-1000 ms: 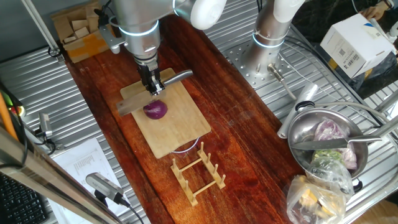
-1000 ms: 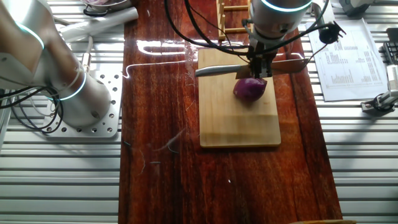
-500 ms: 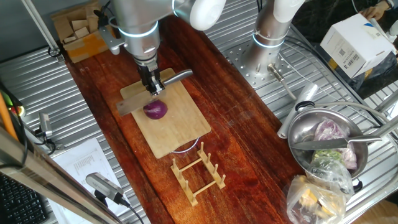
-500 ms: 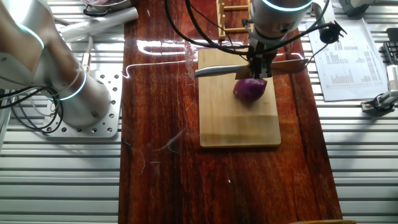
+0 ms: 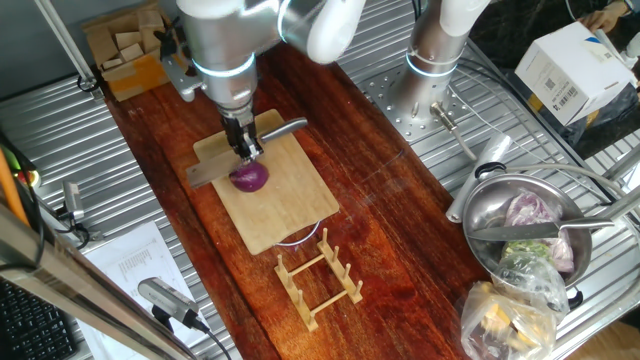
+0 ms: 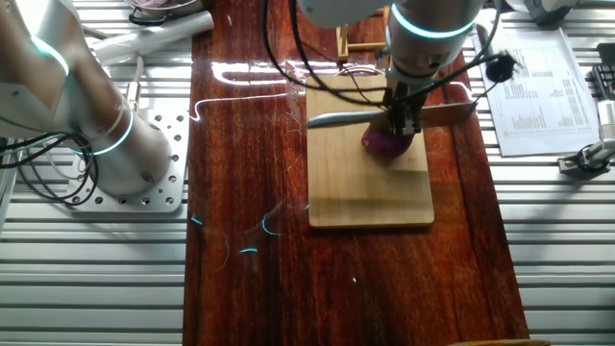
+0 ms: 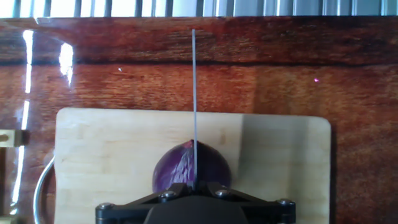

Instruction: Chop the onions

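The hand (image 5: 246,152), clamped on a knife (image 6: 338,119), sets the blade on the onion (image 7: 191,167) atop the board (image 5: 285,205).

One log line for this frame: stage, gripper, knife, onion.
stage: cutting | gripper: shut on knife | knife: edge-down across red onion | red onion: on bamboo cutting board, looks whole
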`<state>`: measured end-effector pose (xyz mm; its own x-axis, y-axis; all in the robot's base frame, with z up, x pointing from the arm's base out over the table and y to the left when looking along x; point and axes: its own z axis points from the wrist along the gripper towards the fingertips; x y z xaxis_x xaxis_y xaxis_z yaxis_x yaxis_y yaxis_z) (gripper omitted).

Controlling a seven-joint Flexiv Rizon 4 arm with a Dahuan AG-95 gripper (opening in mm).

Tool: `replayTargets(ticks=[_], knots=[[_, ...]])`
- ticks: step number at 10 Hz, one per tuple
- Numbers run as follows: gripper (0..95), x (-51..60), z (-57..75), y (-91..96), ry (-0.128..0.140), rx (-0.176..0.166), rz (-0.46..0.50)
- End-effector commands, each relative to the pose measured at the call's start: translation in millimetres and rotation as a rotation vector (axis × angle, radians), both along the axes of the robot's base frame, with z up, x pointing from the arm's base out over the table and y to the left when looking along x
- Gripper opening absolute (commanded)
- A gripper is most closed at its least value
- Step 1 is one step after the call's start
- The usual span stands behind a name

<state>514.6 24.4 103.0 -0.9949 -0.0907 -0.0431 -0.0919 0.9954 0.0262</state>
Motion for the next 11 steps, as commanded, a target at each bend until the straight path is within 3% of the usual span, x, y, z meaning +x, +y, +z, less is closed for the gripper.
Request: replayTargets(ticks=[1, 11], knots=[[0.0, -4.3, 8.2, -2.6, 0.019, 0.004, 0.013], [0.0, -6.8, 11.0, -2.6, 0.022, 0.012, 0.030]])
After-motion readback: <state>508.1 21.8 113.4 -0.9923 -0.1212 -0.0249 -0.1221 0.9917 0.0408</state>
